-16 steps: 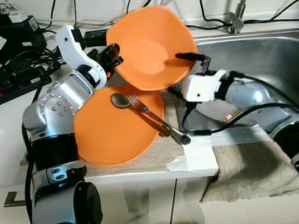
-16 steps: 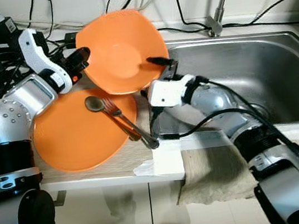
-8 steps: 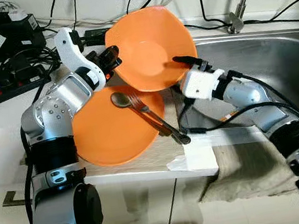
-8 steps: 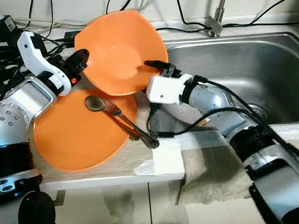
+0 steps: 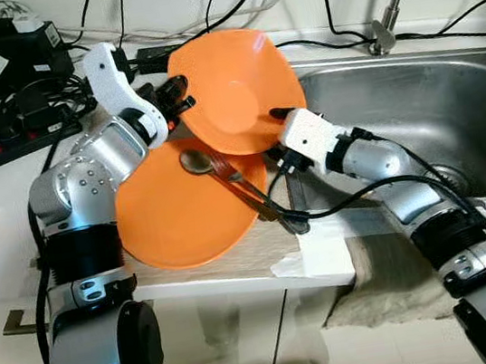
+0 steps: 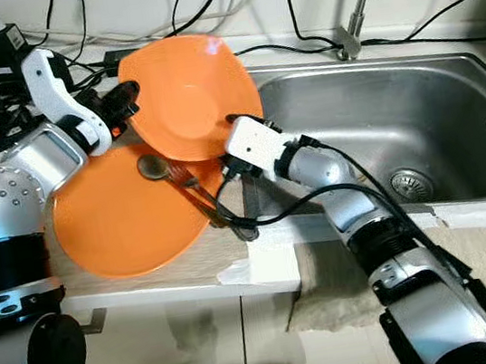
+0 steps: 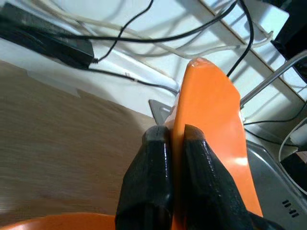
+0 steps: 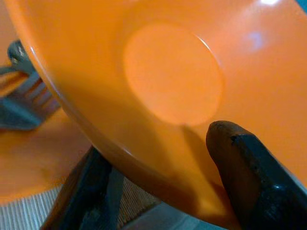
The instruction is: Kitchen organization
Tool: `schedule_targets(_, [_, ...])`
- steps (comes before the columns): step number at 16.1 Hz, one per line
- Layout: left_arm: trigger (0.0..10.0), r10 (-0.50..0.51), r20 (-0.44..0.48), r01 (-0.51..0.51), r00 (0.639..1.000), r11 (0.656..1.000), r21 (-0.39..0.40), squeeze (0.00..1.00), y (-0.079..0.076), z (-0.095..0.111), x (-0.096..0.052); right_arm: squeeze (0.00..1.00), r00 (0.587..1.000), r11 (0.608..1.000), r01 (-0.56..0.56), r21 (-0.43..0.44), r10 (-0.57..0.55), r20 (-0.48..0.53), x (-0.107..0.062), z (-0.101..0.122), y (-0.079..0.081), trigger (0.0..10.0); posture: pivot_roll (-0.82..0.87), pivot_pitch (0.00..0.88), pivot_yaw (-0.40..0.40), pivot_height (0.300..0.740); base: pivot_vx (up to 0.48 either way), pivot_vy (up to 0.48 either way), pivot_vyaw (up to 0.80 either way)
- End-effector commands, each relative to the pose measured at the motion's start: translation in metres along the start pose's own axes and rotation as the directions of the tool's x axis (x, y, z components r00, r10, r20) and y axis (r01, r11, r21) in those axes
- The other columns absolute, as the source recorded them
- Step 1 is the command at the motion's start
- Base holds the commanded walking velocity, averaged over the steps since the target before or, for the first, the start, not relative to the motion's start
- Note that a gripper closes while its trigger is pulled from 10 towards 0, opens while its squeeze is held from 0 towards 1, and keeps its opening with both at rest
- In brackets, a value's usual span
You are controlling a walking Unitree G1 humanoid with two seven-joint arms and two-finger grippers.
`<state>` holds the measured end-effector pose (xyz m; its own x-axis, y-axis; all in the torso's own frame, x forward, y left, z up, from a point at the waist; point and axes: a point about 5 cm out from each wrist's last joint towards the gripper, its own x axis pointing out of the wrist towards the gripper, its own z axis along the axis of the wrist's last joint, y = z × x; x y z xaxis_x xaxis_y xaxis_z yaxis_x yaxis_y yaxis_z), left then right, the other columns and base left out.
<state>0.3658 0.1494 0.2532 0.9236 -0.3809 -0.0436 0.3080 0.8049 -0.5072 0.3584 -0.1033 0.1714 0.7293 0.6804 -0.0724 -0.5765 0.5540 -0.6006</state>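
Observation:
An orange bowl (image 5: 233,87) hangs tilted above the counter, its hollow facing me. My left gripper (image 5: 177,96) is shut on its left rim, and the left wrist view has both fingers (image 7: 158,143) pinching the orange edge (image 7: 211,110). My right gripper (image 5: 275,139) is at the bowl's lower right rim, open. One of its fingers lies inside the bowl (image 8: 172,72) and the other beneath it. Under the bowl an orange plate (image 5: 175,219) lies flat with a spoon (image 5: 196,161) and a fork (image 5: 228,170) on it.
The plate rests on a beige mat (image 5: 261,243) at the counter's front edge. A steel sink (image 5: 451,105) with a tap (image 5: 390,4) lies to the right, with a cloth (image 5: 404,277) draped over its front. A power strip (image 5: 0,150) and cables crowd the back left.
My right gripper has moved left and down to the bowl's lower rim and now straddles it. The bowl has turned a little more edge-on and shifted slightly left.

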Motion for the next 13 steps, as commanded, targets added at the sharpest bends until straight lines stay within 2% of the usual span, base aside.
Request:
schedule_targets(1, [0.0, -0.053, 0.005, 0.054, 0.999, 0.998, -0.025, 0.00, -0.0036, -0.0037, -0.0027, 0.00, 0.963, 0.924, 0.249, 0.291, -0.269, 0.029, -0.0137, 0.0014, -0.0374, 0.0, 0.05, 0.000, -0.025, 0.740, 0.000, 0.000, 0.00])
schedule_targets(3, [0.0, -0.056, 0.010, 0.056, 0.998, 0.998, -0.018, 0.00, -0.0042, -0.0030, -0.0033, 0.00, 0.961, 0.919, 0.253, 0.304, -0.274, 0.028, -0.0138, 0.0022, -0.0369, 0.0, 0.05, 0.000, -0.024, 0.740, 0.000, 0.000, 0.00])
schedule_targets(6, [0.0, -0.058, 0.012, 0.057, 0.998, 0.997, 0.050, 0.00, -0.0059, -0.0010, -0.0038, 0.02, 0.962, 0.921, 0.254, 0.296, -0.273, 0.023, -0.0157, 0.0039, -0.0380, 0.0, 0.05, 0.000, -0.024, 0.740, 0.000, 0.000, 0.00])
schedule_targets(7, [3.8, -0.046, 0.014, 0.045, 0.999, 0.996, 0.072, 0.00, -0.0053, -0.0004, -0.0034, 0.04, 0.962, 0.922, 0.254, 0.293, -0.272, 0.022, -0.0160, 0.0041, -0.0383, 0.0, 0.05, 0.000, -0.025, 0.740, 0.000, 0.000, 0.00])
schedule_targets(8, [9.7, -0.035, 0.012, 0.034, 0.999, 0.996, 0.083, 0.00, -0.0047, -0.0006, -0.0031, 0.04, 0.962, 0.923, 0.254, 0.290, -0.271, 0.021, -0.0165, 0.0044, -0.0384, 0.0, 0.05, 0.000, -0.026, 0.740, 0.000, 0.000, 0.00])
schedule_targets(9, [10.0, -0.026, 0.013, 0.025, 1.000, 0.995, 0.092, 0.00, -0.0040, -0.0006, -0.0030, 0.04, 0.962, 0.924, 0.254, 0.286, -0.271, 0.020, -0.0169, 0.0047, -0.0385, 0.0, 0.05, 0.000, -0.026, 0.740, 0.000, 0.000, 0.00])
schedule_targets(10, [10.0, -0.011, 0.015, 0.009, 1.000, 0.995, 0.097, 0.16, -0.0022, -0.0008, -0.0028, 0.04, 0.963, 0.924, 0.254, 0.285, -0.270, 0.018, -0.0172, 0.0051, -0.0383, 0.0, 0.05, 0.000, -0.026, 0.740, 0.000, 0.000, 0.00])
schedule_targets(11, [10.0, 0.021, 0.011, -0.022, 1.000, 0.993, 0.120, 1.00, 0.0024, -0.0035, -0.0021, 0.04, 0.964, 0.926, 0.253, 0.281, -0.267, 0.011, -0.0179, 0.0054, -0.0382, 0.0, 0.04, 0.000, -0.026, 0.740, 0.000, 0.000, 0.00])
schedule_targets(13, [10.0, 0.024, 0.005, -0.024, 1.000, 0.991, 0.133, 1.00, 0.0026, -0.0055, -0.0017, 0.04, 0.964, 0.926, 0.252, 0.282, -0.266, 0.009, -0.0182, 0.0053, -0.0382, 0.0, 0.04, 0.000, -0.025, 0.740, 0.000, 0.000, 0.00])
